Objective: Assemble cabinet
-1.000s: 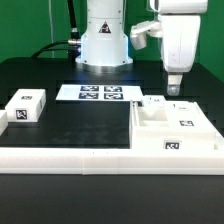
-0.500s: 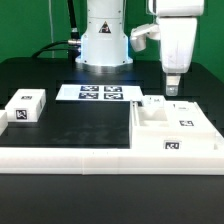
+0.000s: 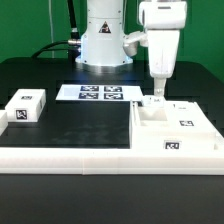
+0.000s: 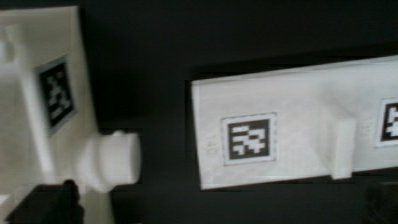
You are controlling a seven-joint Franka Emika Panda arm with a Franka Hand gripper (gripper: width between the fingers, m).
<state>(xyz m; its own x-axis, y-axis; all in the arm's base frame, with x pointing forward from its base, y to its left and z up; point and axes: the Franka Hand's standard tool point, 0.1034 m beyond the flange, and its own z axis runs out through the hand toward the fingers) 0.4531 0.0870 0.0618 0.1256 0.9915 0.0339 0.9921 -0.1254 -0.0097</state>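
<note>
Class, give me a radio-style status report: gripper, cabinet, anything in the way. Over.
Gripper open, empty, low at cabinet's far corner. Cabinet flat on table, untouched. Small block far off at exterior view's left, nothing blocking.

Vertical arm (image 3: 163,40), jaws down, apart

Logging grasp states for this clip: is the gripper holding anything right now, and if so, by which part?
Nothing is held: the gripper hovers open over a far corner of the cabinet.
</note>
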